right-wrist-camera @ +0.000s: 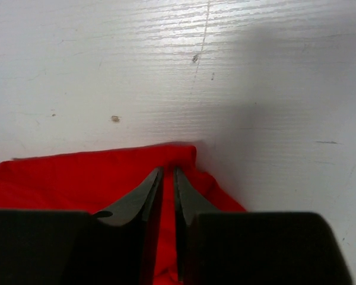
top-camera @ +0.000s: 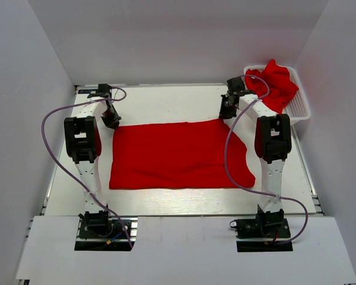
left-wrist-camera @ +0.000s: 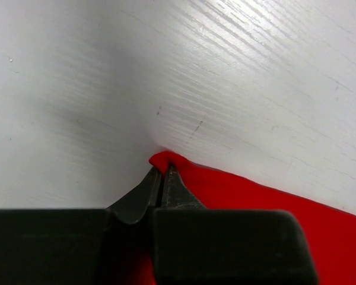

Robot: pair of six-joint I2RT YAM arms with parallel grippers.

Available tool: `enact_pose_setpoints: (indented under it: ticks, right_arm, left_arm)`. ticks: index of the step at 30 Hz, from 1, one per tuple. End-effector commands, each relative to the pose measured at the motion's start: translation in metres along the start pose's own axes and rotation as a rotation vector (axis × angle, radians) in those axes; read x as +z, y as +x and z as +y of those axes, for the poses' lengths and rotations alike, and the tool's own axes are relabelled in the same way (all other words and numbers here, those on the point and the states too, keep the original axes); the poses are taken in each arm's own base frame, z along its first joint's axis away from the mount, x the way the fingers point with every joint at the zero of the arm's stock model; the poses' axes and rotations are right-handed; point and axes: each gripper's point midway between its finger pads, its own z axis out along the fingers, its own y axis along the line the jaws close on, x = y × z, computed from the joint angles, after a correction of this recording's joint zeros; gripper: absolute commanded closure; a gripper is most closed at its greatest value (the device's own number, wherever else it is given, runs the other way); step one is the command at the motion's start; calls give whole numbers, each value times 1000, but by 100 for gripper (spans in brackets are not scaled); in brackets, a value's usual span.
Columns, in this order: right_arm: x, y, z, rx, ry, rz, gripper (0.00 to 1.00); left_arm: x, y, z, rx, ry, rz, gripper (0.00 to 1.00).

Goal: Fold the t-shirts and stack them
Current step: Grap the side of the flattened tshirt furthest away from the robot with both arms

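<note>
One red t-shirt (top-camera: 178, 155) lies spread flat on the white table, its far edge toward the back wall. At the shirt's far left corner my left gripper (top-camera: 113, 120) is shut, and a small fold of red cloth (left-wrist-camera: 166, 160) is pinched between its tips (left-wrist-camera: 164, 173). My right gripper (top-camera: 227, 111) is at the far right corner and is slightly open just over the same shirt (right-wrist-camera: 77, 178), cloth showing between its tips (right-wrist-camera: 168, 173). More red t-shirts (top-camera: 279, 86) are bunched in the basket at the back right.
A white mesh basket (top-camera: 299, 105) stands at the back right corner, next to the right arm. White walls close in the table on the left, back and right. Purple cables loop off both arms.
</note>
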Motion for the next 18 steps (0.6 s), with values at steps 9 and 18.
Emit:
enact_pose_setpoints:
  ticks: [9, 18]
  right_arm:
    - [-7, -9, 10, -3, -46, -23, 78]
    - [1, 0, -2, -5, 9, 5, 57]
  left_arm:
    - [-10, 5, -7, 34, 33, -3, 100]
    - [-16, 3, -5, 32, 30, -25, 100]
